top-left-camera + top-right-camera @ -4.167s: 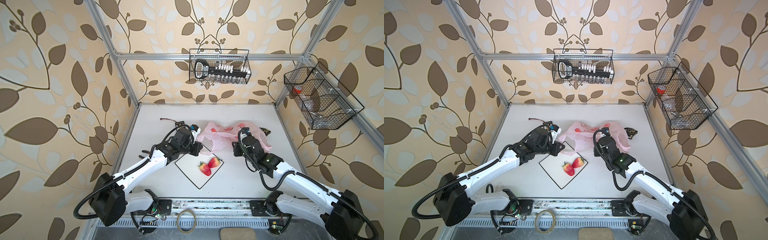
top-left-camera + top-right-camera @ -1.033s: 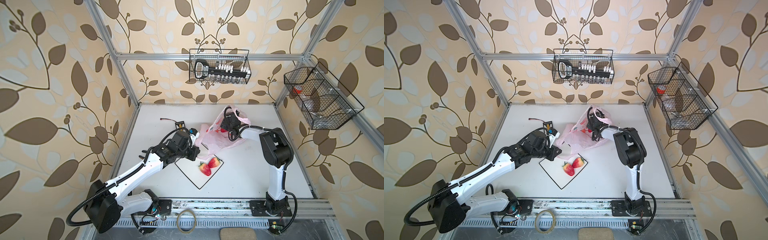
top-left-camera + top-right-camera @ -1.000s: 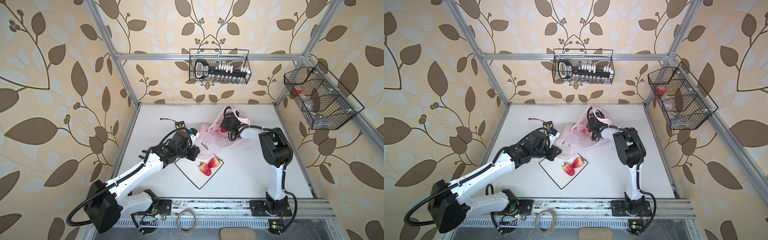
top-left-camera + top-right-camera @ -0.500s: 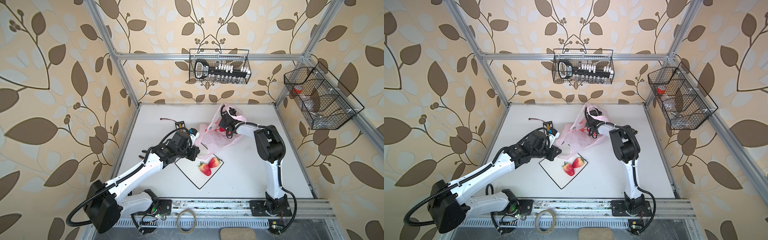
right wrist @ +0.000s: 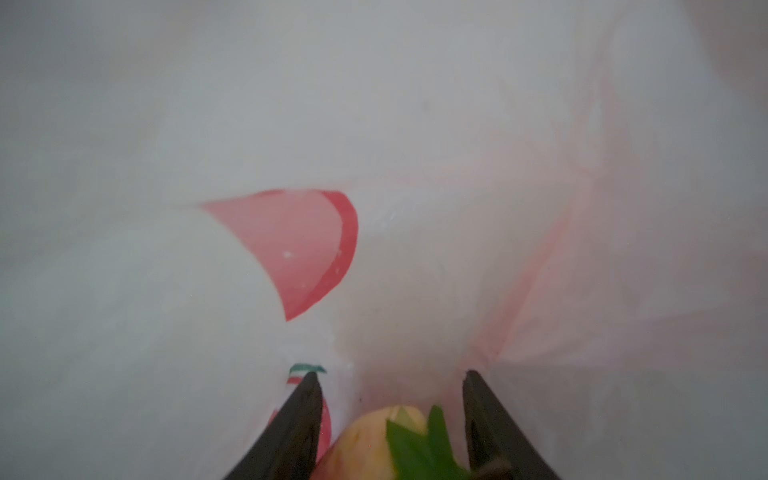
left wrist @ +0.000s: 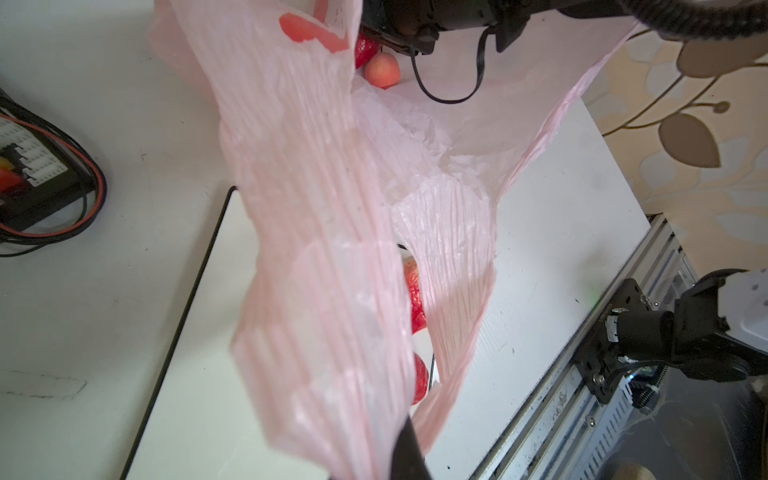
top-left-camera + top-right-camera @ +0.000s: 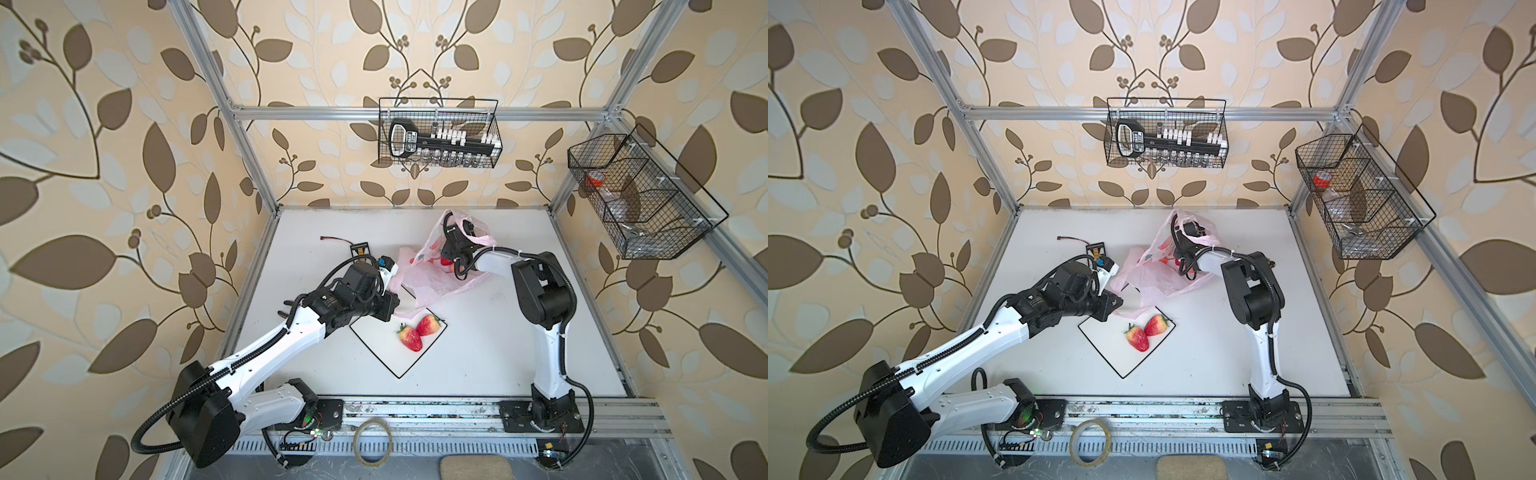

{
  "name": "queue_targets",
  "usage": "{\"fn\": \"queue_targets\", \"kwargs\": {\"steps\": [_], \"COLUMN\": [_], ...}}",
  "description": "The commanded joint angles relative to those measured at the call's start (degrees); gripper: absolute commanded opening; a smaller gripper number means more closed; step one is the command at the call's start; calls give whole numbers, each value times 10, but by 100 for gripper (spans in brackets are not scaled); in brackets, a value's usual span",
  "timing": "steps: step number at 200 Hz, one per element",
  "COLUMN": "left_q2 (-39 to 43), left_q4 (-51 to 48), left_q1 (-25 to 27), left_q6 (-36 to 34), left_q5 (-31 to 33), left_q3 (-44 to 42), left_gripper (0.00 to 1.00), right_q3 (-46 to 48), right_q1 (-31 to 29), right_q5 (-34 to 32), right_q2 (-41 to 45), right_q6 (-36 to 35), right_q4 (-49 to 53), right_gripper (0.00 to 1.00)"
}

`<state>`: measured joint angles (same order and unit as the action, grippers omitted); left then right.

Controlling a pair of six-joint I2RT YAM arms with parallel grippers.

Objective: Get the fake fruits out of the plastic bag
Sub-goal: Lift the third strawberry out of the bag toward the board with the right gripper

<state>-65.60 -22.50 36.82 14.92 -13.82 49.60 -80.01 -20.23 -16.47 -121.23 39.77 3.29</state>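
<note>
Left gripper (image 7: 397, 305) clamps the flimsy plastic bag (image 7: 432, 278), one o'clock from the plate (image 7: 374, 345). Inside it, the right gripper (image 5: 388, 376) straddles a fake fruit (image 5: 374, 440) (contact unclear). It looks light, hard and probably slippery, best pinched across its belly.

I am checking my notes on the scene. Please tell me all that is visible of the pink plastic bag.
The plastic bag is thin, crinkled, translucent pink film with red prints. It lies on the white table. The left tool pinches one edge, stretching it; the right tool is inside, among fake fruits.
</note>
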Motion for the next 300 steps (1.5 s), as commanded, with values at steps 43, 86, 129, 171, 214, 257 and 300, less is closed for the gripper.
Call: {"fn": "queue_targets", "kwargs": {"steps": [43,86,129,171,214,257,300], "left_q2": [0,-20,-28,-44,-57,-61,-78], "left_q4": [18,19,33,37,38,56,68], "left_q1": [4,4,4,3,-1,-7,-30], "left_q6": [-4,7,29,36,34,49,50], "left_q5": [42,54,60,50,34,23,19], "left_q3": [11,23,22,27,37,31,43], "left_gripper": [0,0,0,0,0,0,0], "right_q3": [122,187,215,233,239,268,332], "right_q1": [10,12,11,10,-21,-79,-169], "right_q5": [75,143,220,267,316,398,392], "right_q2": [147,226,286,346,398,440,508], "right_q6": [-33,-49,-60,-60,-82,-144,-230], "right_q4": [-85,-108,-108,-115,-109,-102,-101], "right_gripper": [37,34,32,31,30,30,30]}}
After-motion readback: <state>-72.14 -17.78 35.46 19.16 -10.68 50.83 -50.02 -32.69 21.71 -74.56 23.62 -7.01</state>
